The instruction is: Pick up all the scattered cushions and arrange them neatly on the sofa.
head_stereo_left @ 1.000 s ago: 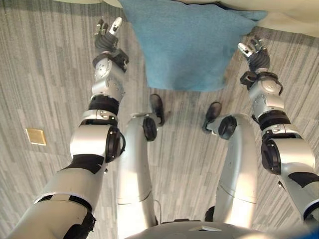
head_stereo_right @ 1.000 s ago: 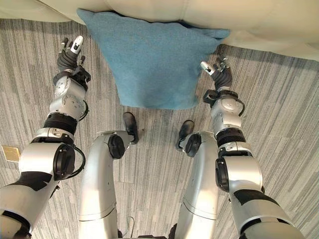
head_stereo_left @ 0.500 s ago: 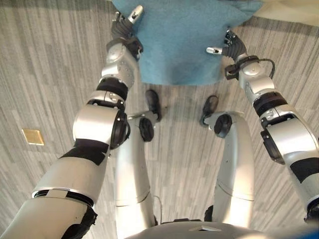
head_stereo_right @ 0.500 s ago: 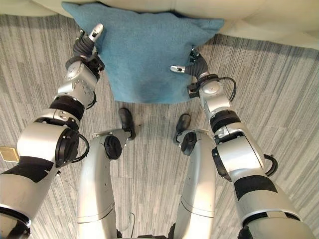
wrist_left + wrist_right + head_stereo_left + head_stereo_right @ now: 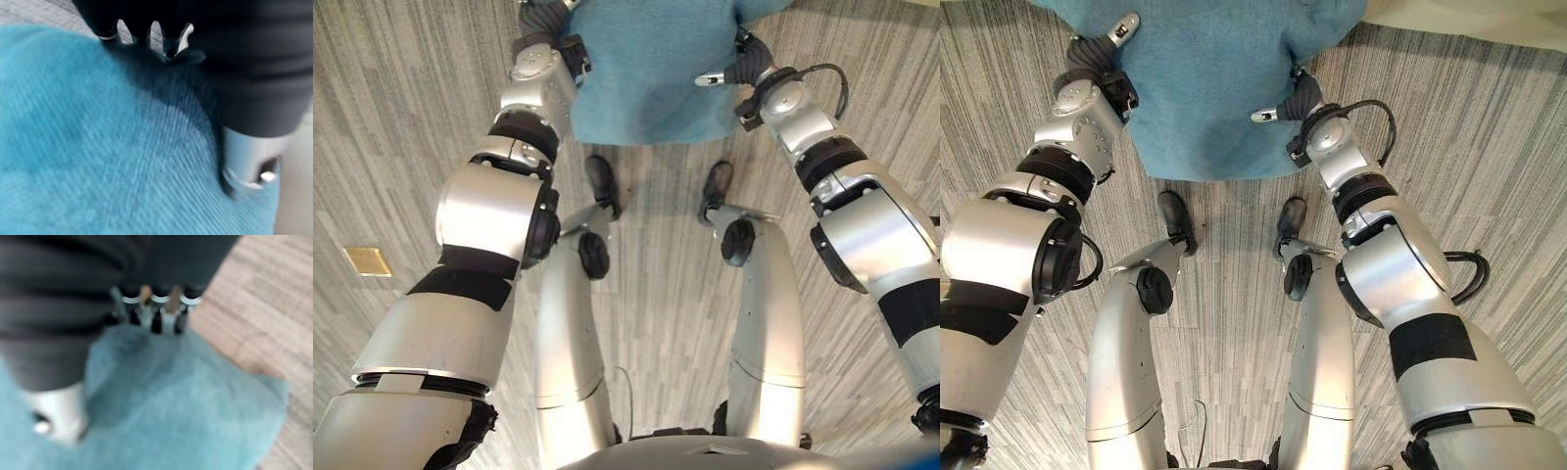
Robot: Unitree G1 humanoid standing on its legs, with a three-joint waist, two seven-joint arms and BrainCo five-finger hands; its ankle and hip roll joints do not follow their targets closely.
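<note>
Grey striped carpet (image 5: 1489, 147) was the ground you worked over, with a small yellow square plate (image 5: 367, 259) set into it off to the robot's left.

Item one: a blue cushion (image 5: 1209, 88), lying on that carpet directly ahead of the robot, its near edge towards the feet and its far side running out of the eye views. A pale strip at the far right corner (possibly the sofa, (image 5: 1489, 20)) lay just beyond it.

Item two: your left hand (image 5: 1097, 59), placed on the cushion's left side, thumb raised; in the left wrist view its fingers (image 5: 105, 29) were still spread against the fabric, not yet gripping the edge.

Item three: your right hand (image 5: 1298, 98), at the cushion's right side, thumb lying across the top of the cloth; the right wrist view showed its fingers (image 5: 156, 308) still spread against the fabric, not yet pinching that side.
</note>
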